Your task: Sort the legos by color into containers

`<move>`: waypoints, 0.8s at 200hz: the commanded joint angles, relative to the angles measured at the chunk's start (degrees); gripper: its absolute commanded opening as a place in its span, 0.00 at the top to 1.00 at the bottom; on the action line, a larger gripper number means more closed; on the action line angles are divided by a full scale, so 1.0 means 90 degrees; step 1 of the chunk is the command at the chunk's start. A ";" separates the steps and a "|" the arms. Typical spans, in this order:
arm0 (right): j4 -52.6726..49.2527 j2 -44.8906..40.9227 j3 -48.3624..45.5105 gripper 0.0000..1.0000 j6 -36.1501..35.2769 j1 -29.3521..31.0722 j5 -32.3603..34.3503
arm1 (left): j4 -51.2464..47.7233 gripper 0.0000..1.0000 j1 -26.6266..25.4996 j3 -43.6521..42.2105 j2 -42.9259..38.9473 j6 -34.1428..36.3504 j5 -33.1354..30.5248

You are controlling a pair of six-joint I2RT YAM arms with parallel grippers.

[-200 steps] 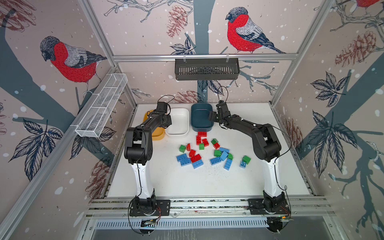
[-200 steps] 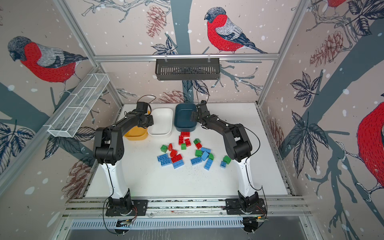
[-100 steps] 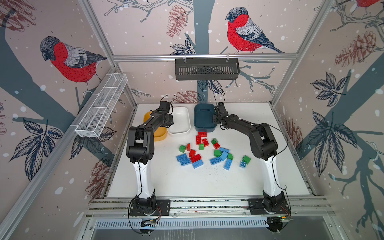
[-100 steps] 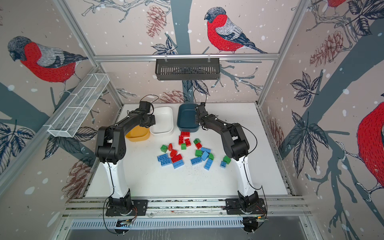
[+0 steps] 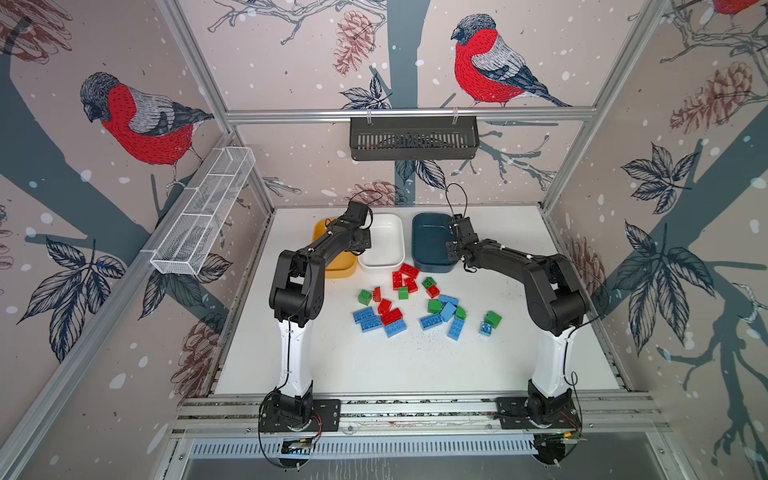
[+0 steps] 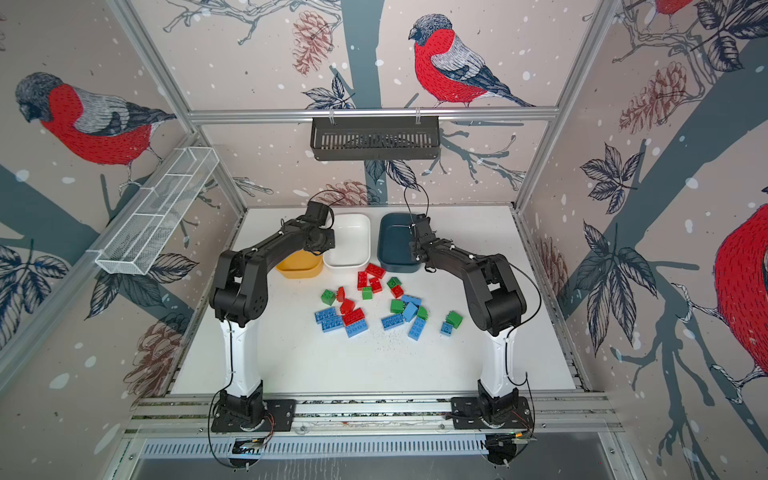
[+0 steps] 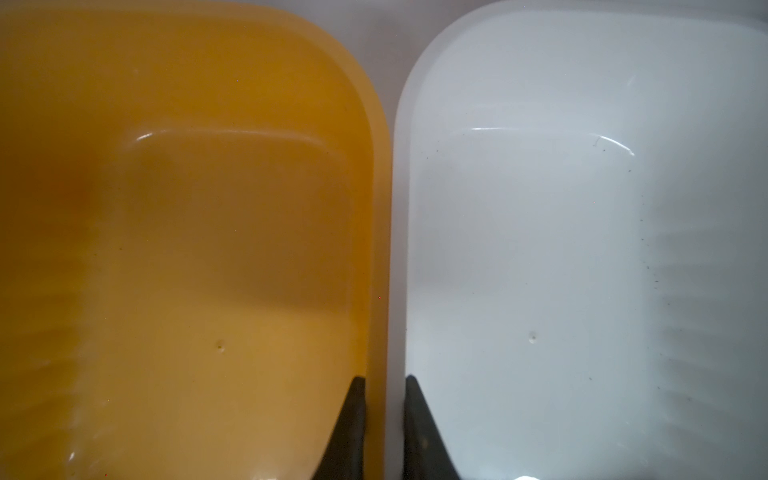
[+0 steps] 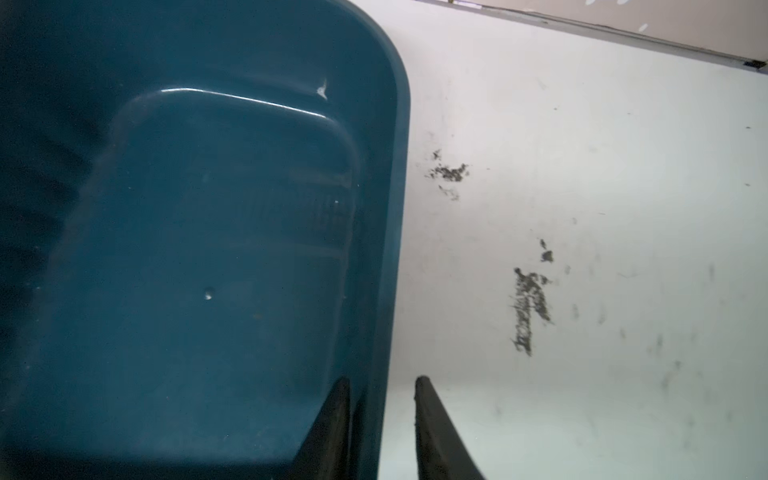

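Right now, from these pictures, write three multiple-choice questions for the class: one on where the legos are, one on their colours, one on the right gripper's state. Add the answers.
1. Where do the legos lie?
A. on the table
B. in the white tub
C. in the wire mesh basket

2. Which colour is missing among the legos?
A. red
B. green
C. yellow

3. What is the right gripper doing?
A. hanging open over the legos
B. clamping the dark teal tub's wall
C. carrying a blue lego

Answers: 1 A, they lie loose on the table; 2 C, only red, green and blue show; 3 B, its fingers straddle the wall.
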 commanded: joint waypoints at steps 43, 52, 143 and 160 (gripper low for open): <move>0.0650 -0.1026 -0.1138 0.71 -0.1142 -0.0695 -0.0439 | -0.0310 0.85 -0.0782 0.0604 0.0344 -0.0510 -0.0132; 0.0659 -0.1123 -0.1241 0.71 -0.1191 -0.0786 -0.0528 | -0.0334 0.85 -0.0890 0.0653 0.0375 -0.0573 -0.0138; 0.0589 -0.1244 -0.1424 0.71 -0.0643 -0.0979 -0.0448 | -0.0795 0.77 -0.1272 0.1048 0.0677 -0.1032 -0.0547; 0.0644 -0.1221 -0.1412 0.71 -0.0662 -0.0981 -0.0471 | -0.0801 0.76 -0.1274 0.1059 0.0651 -0.1160 -0.0583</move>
